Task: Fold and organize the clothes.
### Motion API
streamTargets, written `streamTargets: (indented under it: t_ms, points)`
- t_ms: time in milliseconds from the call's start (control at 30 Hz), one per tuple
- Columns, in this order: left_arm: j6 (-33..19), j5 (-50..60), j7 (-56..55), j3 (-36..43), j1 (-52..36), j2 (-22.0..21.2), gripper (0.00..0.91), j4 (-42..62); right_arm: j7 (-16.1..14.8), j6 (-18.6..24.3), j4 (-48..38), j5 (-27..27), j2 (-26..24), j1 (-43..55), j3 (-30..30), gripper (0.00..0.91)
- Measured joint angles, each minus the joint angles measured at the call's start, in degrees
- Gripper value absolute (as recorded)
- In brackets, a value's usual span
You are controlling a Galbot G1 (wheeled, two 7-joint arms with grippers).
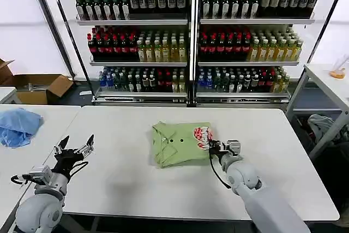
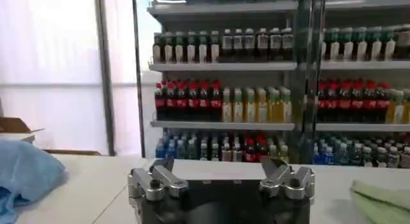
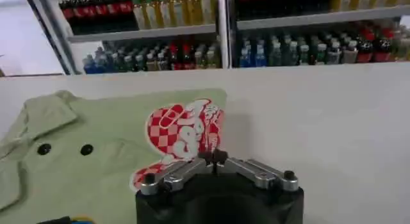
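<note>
white table, bottle shelves, cardboard box

A wide white rectangular table carried a light green soft-fabric shirt, folded into a compact, roughly square bundle near the table's middle. The shirt's collar lay toward the robot's left, small dark buttons showed on its front, and a red-and-white round print sat at its right edge. A second white table stood just beside it on the left, with a crumpled light blue cloth lying on it.
</note>
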Motion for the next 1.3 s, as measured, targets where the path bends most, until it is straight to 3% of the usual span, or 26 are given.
streamTargets:
  t_ms: [100,400,667,1300]
  points:
    - [-0.14,0.40,0.13,0.27,-0.03,0.02,0.907,0.00,-1.17,1.30,0.81,-2.86,-0.68,-1.08,0.66,0.907]
    - [-0.25,1.21,0.28,0.59,0.49,-0.07,0.907,-1.07,-2.35,13.13,5.56,-17.29,-1.94,-6.53,4.37,0.907]
    - [-0.40,2.48,0.58,1.57,1.13,-0.84,0.907,-2.32,-3.39,20.14,12.56,-24.13,-2.30,-14.91,9.35,0.907]
    - [-0.45,3.72,0.87,2.12,3.18,-2.15,0.907,-5.47,-4.95,22.27,23.69,-28.44,0.40,-28.93,17.06,0.907]
